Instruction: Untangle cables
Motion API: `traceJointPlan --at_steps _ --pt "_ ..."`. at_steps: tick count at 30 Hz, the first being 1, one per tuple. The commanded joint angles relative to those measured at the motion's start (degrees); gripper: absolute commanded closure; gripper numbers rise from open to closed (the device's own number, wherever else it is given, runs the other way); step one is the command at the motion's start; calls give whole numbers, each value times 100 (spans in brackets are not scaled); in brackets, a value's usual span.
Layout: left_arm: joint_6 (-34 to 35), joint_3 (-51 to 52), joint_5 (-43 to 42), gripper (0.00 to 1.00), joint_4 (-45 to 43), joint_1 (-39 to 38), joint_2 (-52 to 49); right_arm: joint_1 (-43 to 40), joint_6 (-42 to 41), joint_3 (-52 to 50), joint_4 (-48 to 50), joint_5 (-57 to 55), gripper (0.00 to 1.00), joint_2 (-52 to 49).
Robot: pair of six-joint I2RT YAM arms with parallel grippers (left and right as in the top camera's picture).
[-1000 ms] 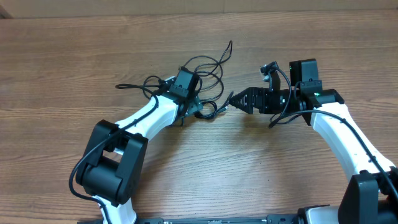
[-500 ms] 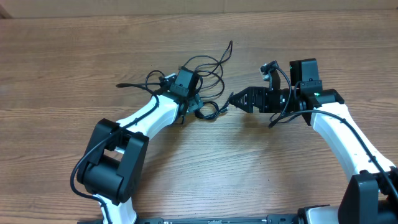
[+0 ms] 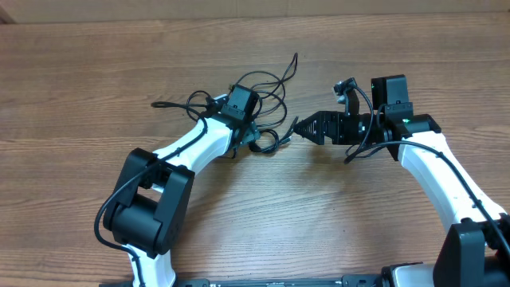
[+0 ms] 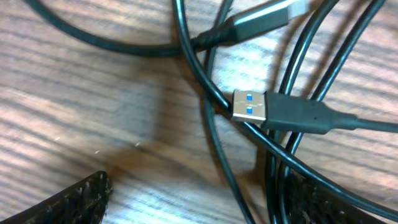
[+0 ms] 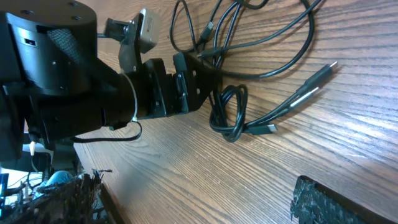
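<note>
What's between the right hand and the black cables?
Just bare brown wooden table, shown in the right wrist view, between the open right hand and the thin black cables.

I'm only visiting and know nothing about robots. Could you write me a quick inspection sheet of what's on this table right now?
Surface: brown wooden table, grain showing.
Job's things: thin black cables in a loose tangle mid-table; a plug with a blue insert lies across another cable.
Clutter: nothing seen.
Grippers: left gripper sits over the tangle, jaws wide apart, nothing gripped; right gripper is just beside the tangle, jaws open and empty.
Cables: besides the tangle, thicker black wires run along both white arms.
Surroundings: some blue and white items seen beyond the table.
</note>
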State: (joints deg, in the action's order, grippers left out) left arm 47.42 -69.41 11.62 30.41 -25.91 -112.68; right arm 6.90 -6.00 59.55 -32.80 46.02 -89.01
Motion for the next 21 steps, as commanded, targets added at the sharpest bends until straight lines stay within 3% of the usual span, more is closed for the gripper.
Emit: traceJointPlan --at_steps 1,8,14,21 --pt "37 389 -249 9 557 39 -570 26 0 35 57 11 0 -7" --pt "37 389 -199 11 1272 39 -570 26 0 35 61 9 0 -7" --pt "39 389 -203 17 538 44 -570 26 0 35 59 9 0 -7" --pt "37 389 -205 58 -221 44 -570 26 0 35 57 9 0 -7"
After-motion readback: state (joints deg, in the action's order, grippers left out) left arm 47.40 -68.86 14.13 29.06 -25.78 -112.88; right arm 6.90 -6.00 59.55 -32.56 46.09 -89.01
